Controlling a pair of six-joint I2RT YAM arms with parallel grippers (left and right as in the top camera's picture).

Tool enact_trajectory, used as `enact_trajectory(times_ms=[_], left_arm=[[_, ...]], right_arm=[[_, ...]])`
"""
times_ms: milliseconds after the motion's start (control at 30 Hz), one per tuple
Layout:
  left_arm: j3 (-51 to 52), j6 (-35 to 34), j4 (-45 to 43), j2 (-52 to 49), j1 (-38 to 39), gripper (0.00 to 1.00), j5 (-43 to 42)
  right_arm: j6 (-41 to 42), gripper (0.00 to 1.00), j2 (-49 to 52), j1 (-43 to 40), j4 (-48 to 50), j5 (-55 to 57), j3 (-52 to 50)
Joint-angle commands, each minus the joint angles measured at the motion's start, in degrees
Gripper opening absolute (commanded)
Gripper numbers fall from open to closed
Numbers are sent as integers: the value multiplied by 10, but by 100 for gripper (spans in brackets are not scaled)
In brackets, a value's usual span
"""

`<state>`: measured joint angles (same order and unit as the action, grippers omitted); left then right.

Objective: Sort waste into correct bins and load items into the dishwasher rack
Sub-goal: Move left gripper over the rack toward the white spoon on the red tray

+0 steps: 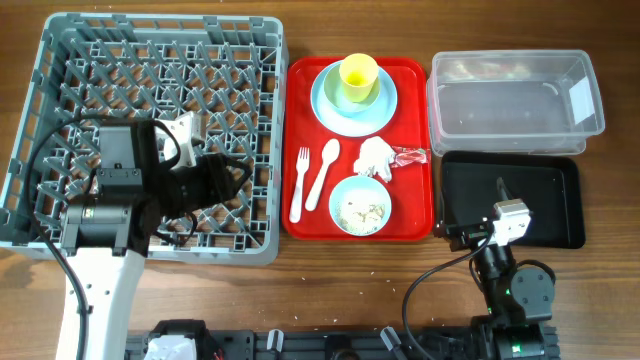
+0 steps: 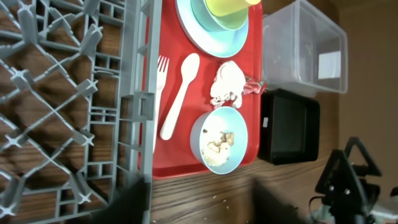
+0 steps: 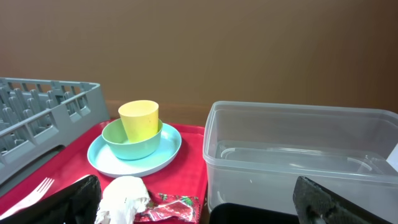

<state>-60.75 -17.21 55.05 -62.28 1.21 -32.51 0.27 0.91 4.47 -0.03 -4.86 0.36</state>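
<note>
Hovering above the near-right part of the dishwasher rack point(image 1: 160, 22), the left gripper point(image 2: 199, 204) is appearing in its own wrist view only as two blurred dark shapes at the bottom edge. These shapes are standing well apart with nothing between them, so the gripper is reading as spread wide and empty. The overhead view is hiding those fingers under the arm body.

The right gripper point(image 3: 196, 182) is sitting above the near part of the black tray point(image 1: 545, 190). Its fingers point(image 3: 68, 199) are spreading to both sides of the right wrist view and are gripping nothing.

The overhead view is giving the full layout. The red serving tray point(image 1: 412, 100) is lying between the rack and the clear tub point(image 1: 510, 57), and the black tray is lying just in front of the tub. On the red serving tray:

- The pale blue plate point(image 1: 335, 118) is carrying the nested bowl point(image 3: 130, 146), and the yellow cup point(image 1: 358, 75) is standing in that bowl.
- The fork point(image 1: 298, 185) and spoon point(image 1: 320, 172) are lying side by side on the left half.
- The napkin point(image 1: 374, 157) is touching the wrapper point(image 1: 409, 155) on its right.
- The scrap bowl point(image 1: 335, 200) is resting at the near edge.

The right wrist view is adding height information: the cup is standing upright and rising above the nested bowl's rim. That view is not showing the scrap bowl.

The left wrist view is showing the food scraps point(image 2: 219, 144) most clearly, clumped on the bowl floor. It is also showing the white label point(image 2: 329, 64) on the tub.
</note>
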Motion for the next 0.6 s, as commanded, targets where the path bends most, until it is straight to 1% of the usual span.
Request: enact_trajectory(times_ms=[0, 33, 67, 100, 200, 233, 267, 333, 467, 500, 533, 567], left_arm=[[-4, -66, -1, 36, 25, 24, 71], [-4, -77, 0, 48, 36, 25, 104], [-4, -90, 2, 68, 55, 31, 157], [-4, -92, 3, 82, 68, 33, 183], [-4, -124, 38, 105, 83, 34, 266], [-4, -133, 51, 109, 83, 36, 289], [-4, -133, 58, 111, 83, 40, 301], [-4, -133, 64, 112, 83, 44, 303], [-5, -133, 68, 115, 83, 41, 303], [-6, -136, 50, 118, 83, 38, 303], [-20, -146, 51, 116, 83, 36, 303], [-48, -150, 64, 107, 83, 29, 302]], right_arm=[[-3, 100, -3, 2, 2, 5, -1], [-3, 100, -3, 2, 2, 5, -1], [-3, 100, -3, 2, 2, 5, -1], [-3, 100, -3, 2, 2, 5, -1], [-3, 100, -3, 2, 2, 5, -1], [-3, 100, -3, 2, 2, 5, -1], [-3, 100, -3, 2, 2, 5, -1], [-3, 100, -3, 2, 2, 5, -1], [-3, 100, -3, 2, 2, 5, -1], [-3, 100, -3, 2, 2, 5, -1], [-3, 100, -3, 2, 2, 5, -1], [-3, 100, -3, 2, 2, 5, -1]])
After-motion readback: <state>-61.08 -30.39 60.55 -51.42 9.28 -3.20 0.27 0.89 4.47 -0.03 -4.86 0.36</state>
